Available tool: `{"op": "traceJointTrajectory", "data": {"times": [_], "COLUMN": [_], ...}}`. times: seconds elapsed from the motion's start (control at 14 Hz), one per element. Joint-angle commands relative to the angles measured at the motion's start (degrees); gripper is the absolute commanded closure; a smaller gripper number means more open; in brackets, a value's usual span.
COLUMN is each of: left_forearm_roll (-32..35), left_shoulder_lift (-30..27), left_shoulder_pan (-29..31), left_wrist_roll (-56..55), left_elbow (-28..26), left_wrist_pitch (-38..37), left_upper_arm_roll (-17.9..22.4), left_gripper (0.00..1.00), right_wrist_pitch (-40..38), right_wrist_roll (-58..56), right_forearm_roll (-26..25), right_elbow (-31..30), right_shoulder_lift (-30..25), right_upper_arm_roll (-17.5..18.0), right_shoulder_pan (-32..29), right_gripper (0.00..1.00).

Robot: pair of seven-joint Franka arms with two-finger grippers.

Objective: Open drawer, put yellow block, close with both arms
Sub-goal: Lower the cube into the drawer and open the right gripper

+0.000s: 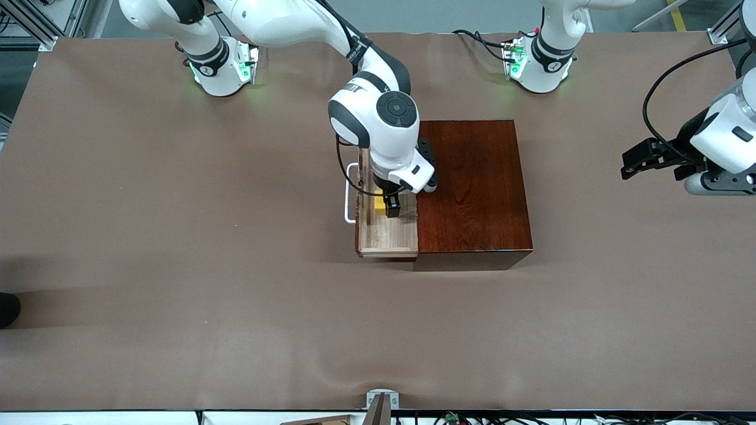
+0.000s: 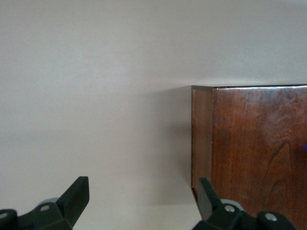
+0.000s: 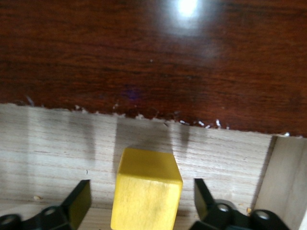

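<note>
Black fingers (image 3: 79, 201) of the right gripper (image 1: 391, 203) stand apart on either side of the yellow block (image 3: 146, 189), neither pad visibly touching it, inside the pulled-out drawer (image 1: 387, 236). The block rests on the drawer's pale-wood floor, just beside the glossy mahogany box (image 1: 475, 186). The drawer's white handle (image 1: 349, 195) projects from the box toward the right arm's end of the table (image 1: 177, 265). The left gripper (image 1: 641, 158), its fingers (image 2: 76, 196) spread wide and empty, hangs over the table well apart from the box, toward the left arm's end, where that arm waits.
</note>
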Motion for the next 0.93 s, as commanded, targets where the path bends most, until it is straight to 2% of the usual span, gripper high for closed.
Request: {"op": "traceJointTrajectory", "data": {"times": [0.0, 0.43, 0.5, 0.64, 0.86], "left_forearm_roll": [0.83, 0.65, 0.39, 0.12, 0.12], "left_shoulder_lift": [-0.18, 0.00, 0.00, 0.00, 0.00], "left_shoulder_pan": [-0.65, -1.35, -1.44, -1.61, -1.61], "left_wrist_roll": [-0.34, -0.08, 0.01, 0.19, 0.19], "left_elbow": [-0.15, 0.38, 0.38, 0.38, 0.47], "left_wrist_pitch": [0.26, 0.43, 0.43, 0.52, 0.52], "left_upper_arm_roll": [0.10, 0.10, 0.01, -0.60, -5.60], "left_gripper": [0.00, 0.00, 0.00, 0.00, 0.00], "right_wrist_pitch": [-0.72, -3.88, -5.02, -9.23, -14.51], "right_wrist_roll": [1.61, 1.70, 2.57, 4.33, 3.55], "right_forearm_roll": [-1.14, -0.79, 0.00, 5.24, 6.86], "right_elbow": [0.45, 0.71, 0.80, 0.97, 0.80], "right_shoulder_lift": [-0.95, -8.41, -8.94, -9.47, -11.67], "right_upper_arm_roll": [-0.59, -1.12, -1.64, -1.65, -1.65], "right_shoulder_pan": [0.60, -0.80, -2.81, -7.82, -15.20], "right_gripper": [0.00, 0.00, 0.00, 0.00, 0.00]}}
